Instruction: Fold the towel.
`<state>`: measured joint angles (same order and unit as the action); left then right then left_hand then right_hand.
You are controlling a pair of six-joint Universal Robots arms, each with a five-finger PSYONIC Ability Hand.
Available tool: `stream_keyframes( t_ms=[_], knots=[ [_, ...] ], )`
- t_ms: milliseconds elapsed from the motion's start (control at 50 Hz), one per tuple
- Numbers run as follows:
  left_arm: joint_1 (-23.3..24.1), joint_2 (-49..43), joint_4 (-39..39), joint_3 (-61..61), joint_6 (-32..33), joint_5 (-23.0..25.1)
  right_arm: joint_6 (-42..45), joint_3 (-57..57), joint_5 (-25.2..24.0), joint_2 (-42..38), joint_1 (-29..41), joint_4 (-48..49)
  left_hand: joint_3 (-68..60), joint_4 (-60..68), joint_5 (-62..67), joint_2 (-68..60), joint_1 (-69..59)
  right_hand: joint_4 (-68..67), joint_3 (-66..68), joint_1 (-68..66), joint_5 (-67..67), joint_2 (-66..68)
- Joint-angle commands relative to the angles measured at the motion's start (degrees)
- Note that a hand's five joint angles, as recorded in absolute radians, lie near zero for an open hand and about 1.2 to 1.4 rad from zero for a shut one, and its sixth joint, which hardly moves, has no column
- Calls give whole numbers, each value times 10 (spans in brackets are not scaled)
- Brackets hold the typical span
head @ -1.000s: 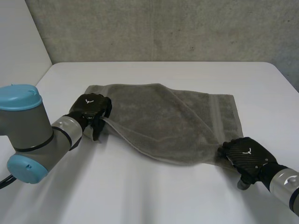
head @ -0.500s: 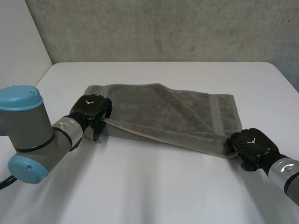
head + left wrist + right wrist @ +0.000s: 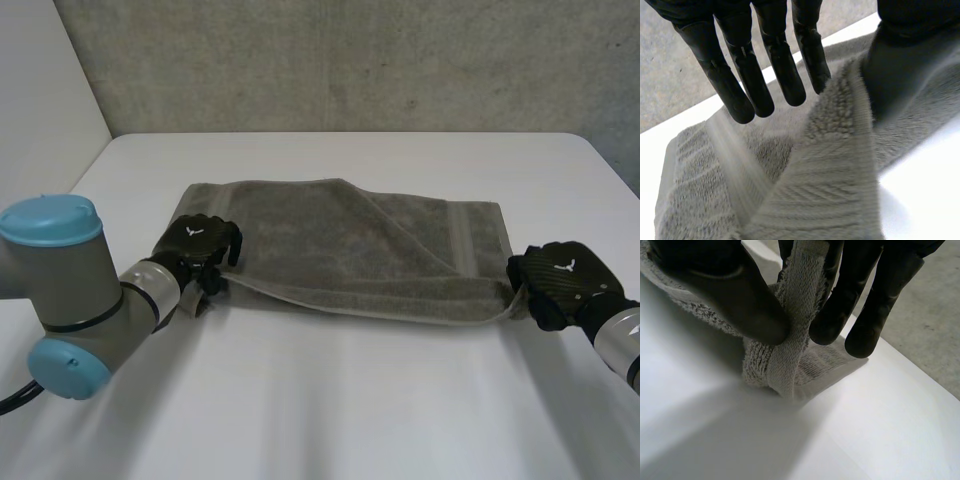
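A grey towel (image 3: 350, 240) lies spread across the white table (image 3: 340, 400), its top layer folded slantwise over the lower one. My left hand (image 3: 195, 243) is at the towel's near left corner. In the left wrist view its fingers (image 3: 745, 75) are straight and lifted off the towel (image 3: 830, 175), whose edge rises against the thumb (image 3: 905, 60). My right hand (image 3: 562, 280) is at the near right corner. There the thumb (image 3: 735, 295) and fingers pinch the towel's hem (image 3: 785, 355) just above the table.
A rough grey wall (image 3: 350, 60) stands behind the table's far edge. My left arm's big joint (image 3: 60, 290) sits over the near left part of the table. Bare white table stretches in front of the towel.
My right hand has moved right and away from me and closed on the near right corner, pulling the near edge straight. My left hand's fingers have opened off the cloth.
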<state>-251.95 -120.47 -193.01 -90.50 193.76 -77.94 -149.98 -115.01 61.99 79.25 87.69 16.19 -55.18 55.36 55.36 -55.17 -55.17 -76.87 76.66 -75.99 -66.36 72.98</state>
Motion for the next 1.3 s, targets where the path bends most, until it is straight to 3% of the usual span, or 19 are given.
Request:
stream_keyframes(
  t_ms=[20,240,340,560,860,900,920,940,1080,1160,1300],
  knots=[
    [0,-33,-17,12,12,-44,-30,-2,-5,17,-30,1,95,-97,-197,95,95,-31,33,-40,-36,70],
    [0,-18,-18,2,86,-130,-34,0,-2,31,-47,2,91,-93,-193,91,91,-31,33,-40,-36,70],
    [0,14,-15,-5,108,-142,-37,3,3,46,-50,2,88,-90,-190,88,88,-31,33,-40,-36,70],
    [-9,96,-13,-1,153,-136,-62,12,4,65,-49,-3,88,-90,-190,88,88,-31,33,-40,-36,70],
    [-15,45,-9,-66,154,-121,-60,8,-4,57,-44,-4,80,-81,-181,79,79,-31,33,-40,-36,70],
    [-17,38,-5,-72,155,-121,-59,9,-4,57,-46,-4,-44,42,-58,-44,-44,-31,33,-40,-36,70],
    [-17,38,-5,-72,155,-121,-59,9,-4,57,-46,-4,-45,43,-57,-45,-45,-31,33,-40,-36,70],
    [-21,38,-1,-72,155,-121,-59,11,-4,57,-47,-4,-225,223,123,-225,-225,-31,33,-40,-36,70],
    [-46,57,26,-70,154,-120,-58,17,2,76,-48,-8,-248,246,146,-248,-248,-31,33,-40,-36,70],
    [-57,136,36,-70,150,-114,-59,29,0,138,-47,-44,-248,246,146,-248,-248,-31,33,-40,-36,70],
    [-75,268,43,-74,126,-58,-58,102,-19,209,-47,-166,-248,246,146,-248,-248,-31,33,-40,-36,70]
  ],
)
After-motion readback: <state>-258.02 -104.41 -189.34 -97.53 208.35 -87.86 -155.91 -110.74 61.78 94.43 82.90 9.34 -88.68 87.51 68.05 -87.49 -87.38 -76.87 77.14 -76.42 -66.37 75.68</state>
